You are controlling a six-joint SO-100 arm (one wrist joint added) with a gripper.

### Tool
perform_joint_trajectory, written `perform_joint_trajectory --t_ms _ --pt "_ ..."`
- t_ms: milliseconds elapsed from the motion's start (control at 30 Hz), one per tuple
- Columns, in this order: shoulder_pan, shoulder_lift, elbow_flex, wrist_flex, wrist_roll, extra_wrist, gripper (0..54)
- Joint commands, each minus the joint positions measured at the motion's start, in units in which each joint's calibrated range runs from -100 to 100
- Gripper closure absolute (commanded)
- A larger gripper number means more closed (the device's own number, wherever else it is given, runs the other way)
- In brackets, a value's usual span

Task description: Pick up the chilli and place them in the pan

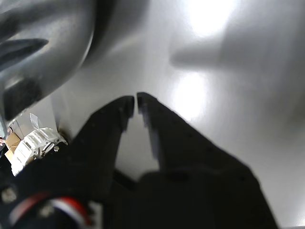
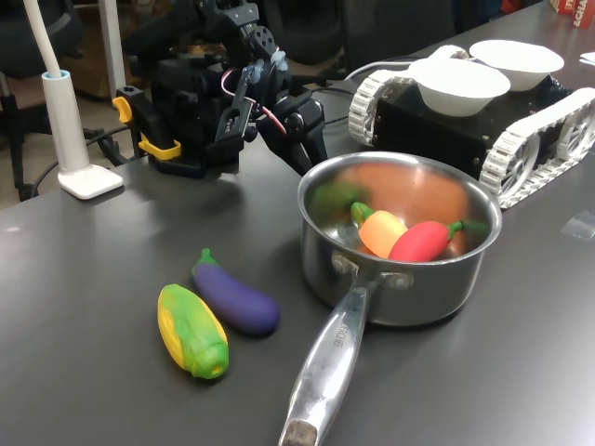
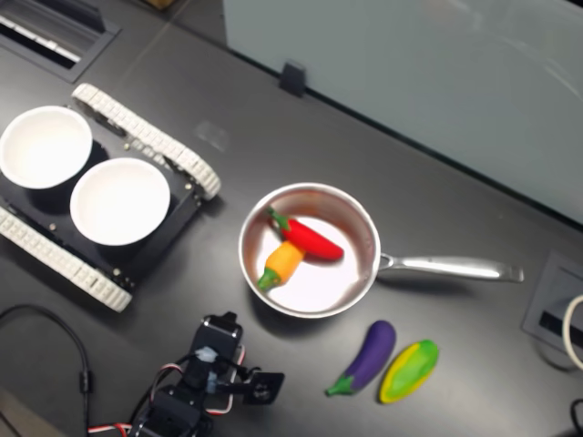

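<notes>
The red chilli (image 2: 423,242) (image 3: 310,238) lies inside the steel pan (image 2: 400,299) (image 3: 367,235), touching an orange carrot (image 2: 381,230) (image 3: 281,262). The pan's long handle (image 3: 446,267) points to the second exterior view's right. My gripper (image 1: 137,102) (image 2: 311,160) (image 3: 261,387) is outside the pan, close to its rim and low over the table. Its black fingertips are nearly touching, with nothing between them. In the wrist view the pan's shiny outer wall (image 1: 47,47) curves close beside the fingers.
A purple eggplant (image 2: 237,299) (image 3: 369,355) and a yellow-green corn cob (image 2: 192,330) (image 3: 410,370) lie together near the pan's handle. A tracked vehicle (image 2: 539,130) (image 3: 146,137) carries two white bowls (image 2: 460,85) (image 3: 120,200). A white lamp base (image 2: 88,178) stands by the arm.
</notes>
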Motion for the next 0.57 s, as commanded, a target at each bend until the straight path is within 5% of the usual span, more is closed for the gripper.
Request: perform_joint_trajectory --t_ms 0,533 --pt "-0.2 -0.6 -1.2 -3.0 0.2 -0.4 53.6" --pt "-1.1 -0.6 -1.2 -3.0 0.8 -0.4 53.6"
